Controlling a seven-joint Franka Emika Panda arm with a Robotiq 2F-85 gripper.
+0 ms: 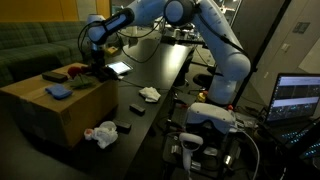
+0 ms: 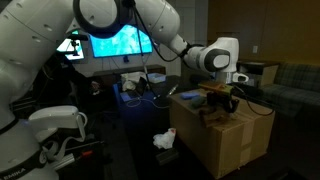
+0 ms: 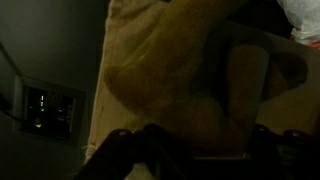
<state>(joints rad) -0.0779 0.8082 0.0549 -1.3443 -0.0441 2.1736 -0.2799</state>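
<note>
My gripper (image 1: 97, 62) hangs just above the top of a brown cardboard box (image 1: 60, 112) that stands on the black table. It also shows over the box (image 2: 225, 142) in an exterior view (image 2: 222, 100). In the wrist view the two dark fingers (image 3: 195, 155) stand wide apart over the tan cardboard (image 3: 160, 70), with a soft yellowish-brown thing between them. A blue cloth (image 1: 58, 92), a dark flat object (image 1: 52, 76) and a reddish thing (image 1: 78, 72) lie on the box top close to the gripper. The wrist view is very dark.
A crumpled white cloth (image 1: 100, 133) lies at the box's foot and shows again in an exterior view (image 2: 163, 140). Another white cloth (image 1: 149, 94), small black items (image 1: 137, 109) and a lit tablet (image 1: 118, 69) lie on the table. A laptop (image 1: 298, 98), a monitor (image 2: 125, 42) and a sofa (image 1: 30, 50) stand around.
</note>
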